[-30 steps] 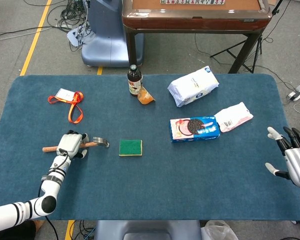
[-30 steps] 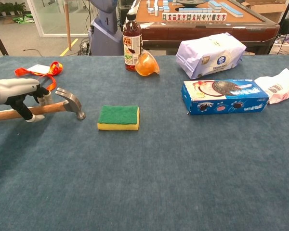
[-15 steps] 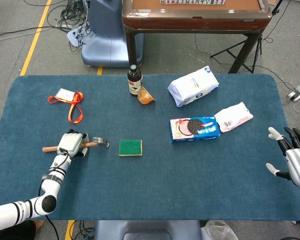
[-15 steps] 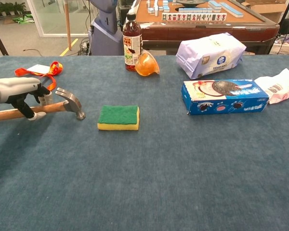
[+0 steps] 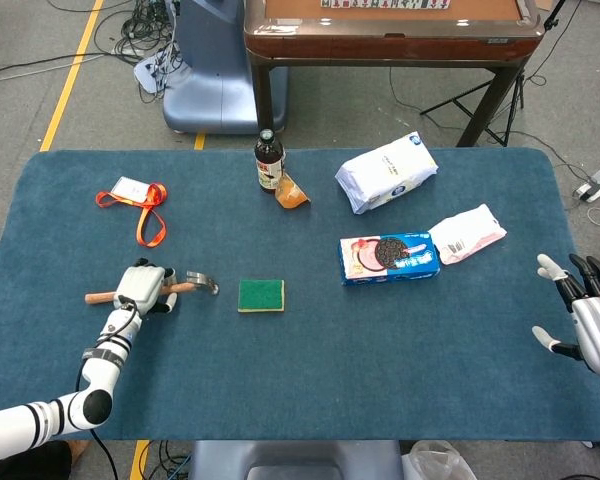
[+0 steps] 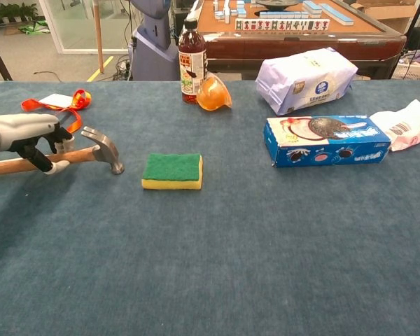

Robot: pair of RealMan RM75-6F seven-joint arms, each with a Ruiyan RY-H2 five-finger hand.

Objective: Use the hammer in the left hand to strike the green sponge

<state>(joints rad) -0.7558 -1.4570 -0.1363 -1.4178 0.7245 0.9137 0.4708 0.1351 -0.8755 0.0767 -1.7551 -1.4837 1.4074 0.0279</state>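
Observation:
My left hand (image 5: pixel 143 288) (image 6: pixel 28 138) grips the wooden handle of a hammer (image 5: pixel 193 285) (image 6: pixel 98 150). The hammer lies level on the blue table, and its steel head points right. The green sponge (image 5: pixel 261 295) (image 6: pixel 172 170), green on top and yellow below, lies flat on the cloth a short way right of the hammer head, apart from it. At the table's right edge my right hand (image 5: pixel 585 318) hangs with its fingers spread and nothing in it; the chest view does not show it.
A blue cookie box (image 5: pixel 389 258) (image 6: pixel 326 139), a white bag (image 5: pixel 386 173) (image 6: pixel 306 77) and a pink-white packet (image 5: pixel 467 233) (image 6: pixel 407 123) lie to the right. A dark bottle (image 5: pixel 269 161) (image 6: pixel 192 52) with an orange object (image 5: pixel 292 192) stands at the back, and a red lanyard (image 5: pixel 140 203) (image 6: pixel 56 102) lies at the back left.

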